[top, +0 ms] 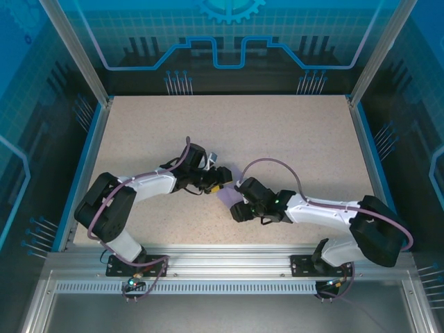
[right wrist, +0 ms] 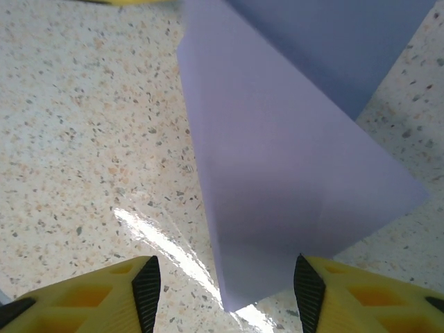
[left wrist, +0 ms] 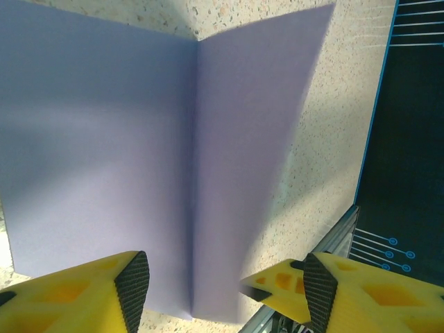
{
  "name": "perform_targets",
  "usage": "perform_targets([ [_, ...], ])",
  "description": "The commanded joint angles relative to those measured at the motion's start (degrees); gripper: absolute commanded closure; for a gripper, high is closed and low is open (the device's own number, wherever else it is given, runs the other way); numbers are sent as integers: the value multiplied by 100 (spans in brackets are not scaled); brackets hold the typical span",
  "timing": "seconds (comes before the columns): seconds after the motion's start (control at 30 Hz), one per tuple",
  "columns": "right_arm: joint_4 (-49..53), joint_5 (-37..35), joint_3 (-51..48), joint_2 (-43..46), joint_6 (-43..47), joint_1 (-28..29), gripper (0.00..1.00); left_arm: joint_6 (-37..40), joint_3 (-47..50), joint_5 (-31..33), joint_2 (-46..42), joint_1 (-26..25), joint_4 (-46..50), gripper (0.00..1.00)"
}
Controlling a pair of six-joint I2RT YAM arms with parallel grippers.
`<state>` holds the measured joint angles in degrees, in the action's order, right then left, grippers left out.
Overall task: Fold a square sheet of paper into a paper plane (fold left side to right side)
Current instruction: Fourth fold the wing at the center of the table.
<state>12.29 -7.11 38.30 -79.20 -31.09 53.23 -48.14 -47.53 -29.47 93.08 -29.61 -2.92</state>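
Speckled beige table (top: 291, 139), both arms reaching in to its middle. Lavender square sheet of paper (left wrist: 104, 139) lies there between them, with one centre crease. Left gripper (left wrist: 222, 284): jaws wide apart over the sheet's edge, gripping nothing. Right gripper (right wrist: 227, 291): jaws also apart, straddling a corner, gripping nothing.

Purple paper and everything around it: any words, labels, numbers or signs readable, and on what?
No readable text anywhere.
The square sheet of paper is plain lavender, unmarked in both wrist views.
The table shows only speckle.
The backdrop carries a gear and circuit-line graphic, no words or numbers.
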Motion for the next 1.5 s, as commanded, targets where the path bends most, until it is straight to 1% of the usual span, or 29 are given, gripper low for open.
perform_targets([
  [0.0, -86, -100, 107, -160, 28, 64, 44, -13, 1, -53, -233, -43, -7, 35],
  [0.17, -143, -141, 65, -192, 59, 4, 44, -12, 64, -59, -305, -54, -61, 35],
  [0.27, -130, -116, 37, -145, 55, -19, 44, -19, 42, -90, -196, -47, -77, 35],
  [0.4, -96, -198, -43, 161, 67, -21, 44, -61, 40, -105, -119, -46, -123, 37],
  [0.5, 34, -446, -81, 466, 94, 62, 45, -123, 24, -105, -123, -50, -114, 42],
  [0.63, 28, -995, -160, 833, 61, 505, 45, -263, -2, -98, -141, -60, -86, 53],
  [0.7, -94, -1116, -250, 847, -21, 641, 46, -297, -53, -68, -126, -64, -3, 59],
  [0.83, -293, -1205, -243, 443, -203, 789, 48, -310, -128, -2, -96, -88, 151, 67],
  [0.93, -305, -1288, -34, 60, -213, 873, 50, -328, -139, 21, -97, -115, 199, 69],
  [1.03, -86, -1446, 231, -246, -237, 886, 53, -344, -176, 53, -90, -131, 253, 73],
  [1.27, 18, -1475, 439, -639, -161, 882, 60, -436, -235, 124, -97, -140, 321, 78],
  [1.47, 127, -1515, 603, -951, -150, 856, 67, -477, -257, 141, -85, -144, 355, 80],
])
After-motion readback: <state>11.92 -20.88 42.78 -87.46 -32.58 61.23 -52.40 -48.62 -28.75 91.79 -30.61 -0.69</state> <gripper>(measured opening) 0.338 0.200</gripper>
